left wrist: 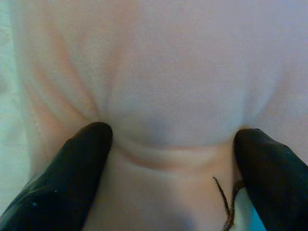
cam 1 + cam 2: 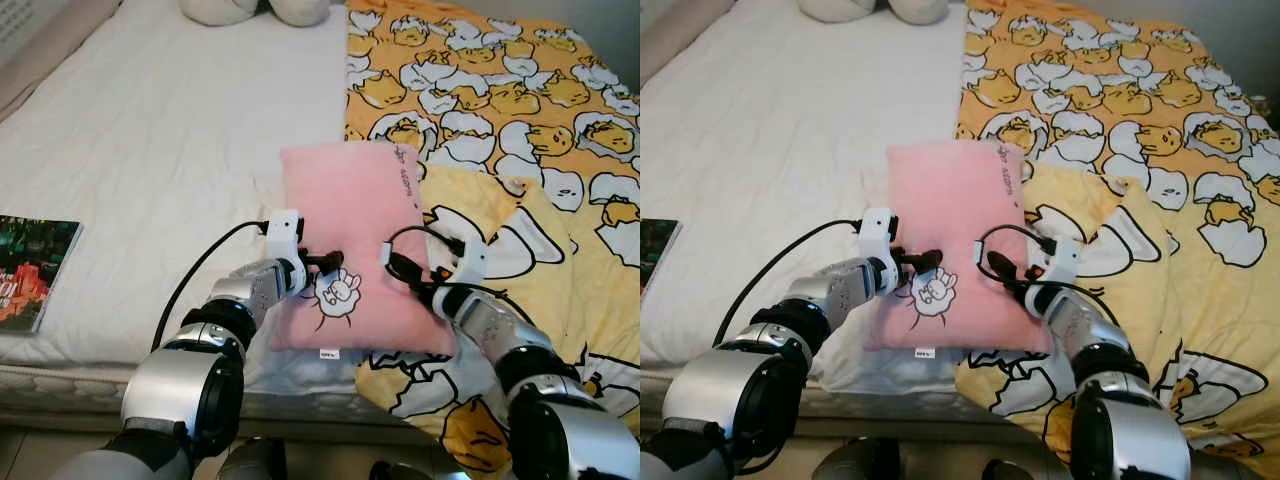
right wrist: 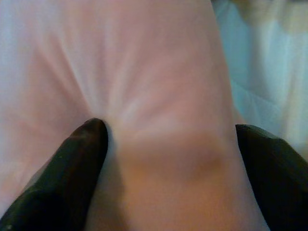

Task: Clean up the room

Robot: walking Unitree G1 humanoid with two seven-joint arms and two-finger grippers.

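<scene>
A soft pink pillow [image 2: 350, 240], rectangular with a small white cartoon print near its lower end and a line of dark lettering along its right edge, lies on the bed [image 2: 150, 150] near the foot edge. It straddles the line where the white quilted sheet meets a yellow duvet [image 2: 520, 120] printed with white-and-yellow egg figures; the pillow's right edge touches the duvet's folded-back corner.

The left gripper [image 2: 325, 263] presses into the pillow's left side beside the print. In the left wrist view its two rounded black fingers [image 1: 72, 178] are spread wide, each tip sunk in the plush fabric, with a ridge of cloth bunched and creased between them. The right gripper [image 2: 405, 268] meets the pillow's right side from the opposite direction. In the right wrist view its fingers [image 3: 77, 168] are also spread, one dimpling the pink fabric into radiating wrinkles, the other at the pillow's edge with pale sheet beyond it. Black cables loop from both white wrist housings.

A glossy book [image 2: 30, 270] with a dark, colourful cover lies flat at the bed's left edge, well apart from the pillow. Two cream plush shapes [image 2: 255, 10] sit at the head of the bed.
</scene>
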